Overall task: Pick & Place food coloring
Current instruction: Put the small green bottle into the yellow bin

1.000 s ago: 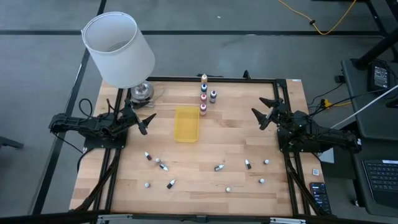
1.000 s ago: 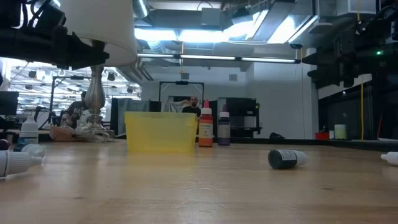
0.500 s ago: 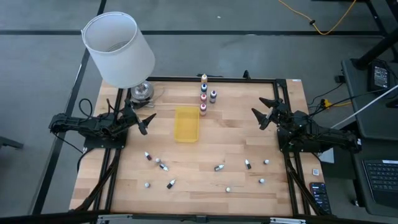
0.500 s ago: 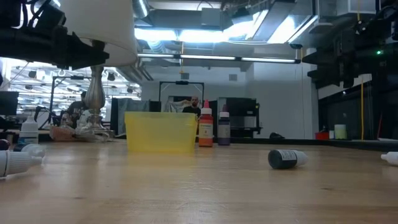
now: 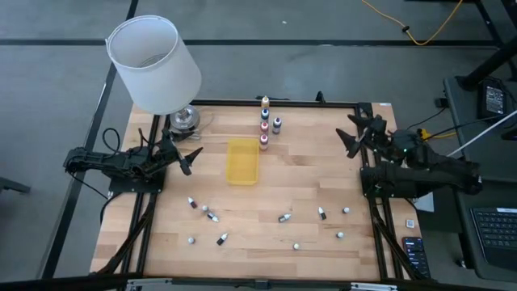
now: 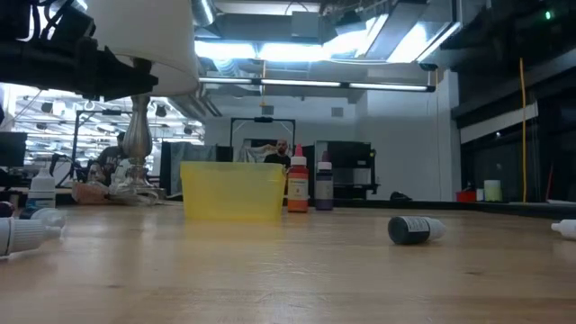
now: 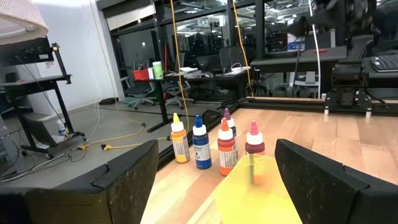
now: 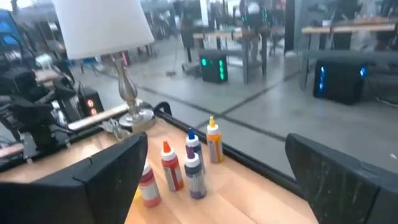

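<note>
Right gripper (image 5: 355,133) sits right of centre in the high view, up near the far corner of the table (image 5: 307,186), fingers spread wide with nothing between them. Over on the left side of that frame the left gripper (image 5: 187,158) waits just beside the lamp (image 5: 157,65), its jaws apart too and empty.

Moving outward from the right gripper: an upright cluster of food coloring bottles (image 5: 266,121) stands at upper centre, just behind the yellow tray (image 5: 242,160). The right wrist view looks straight at them, white and orange caps up, one yellow-orange bottle (image 8: 214,143) nearest the table's rail. Scattered across the lower half of the high view lie more bottles on their sides, among them a dark one (image 5: 283,217) and another near the lower right (image 5: 321,213).

My read on handling: these look tiny, light and hard-shelled, likely to roll or skid if nudged. The standing ones could topple like dominoes, close together as they are. Best bet is to pinch across the body below the cap; for the lying ones, close across the barrel, not along it.
</note>
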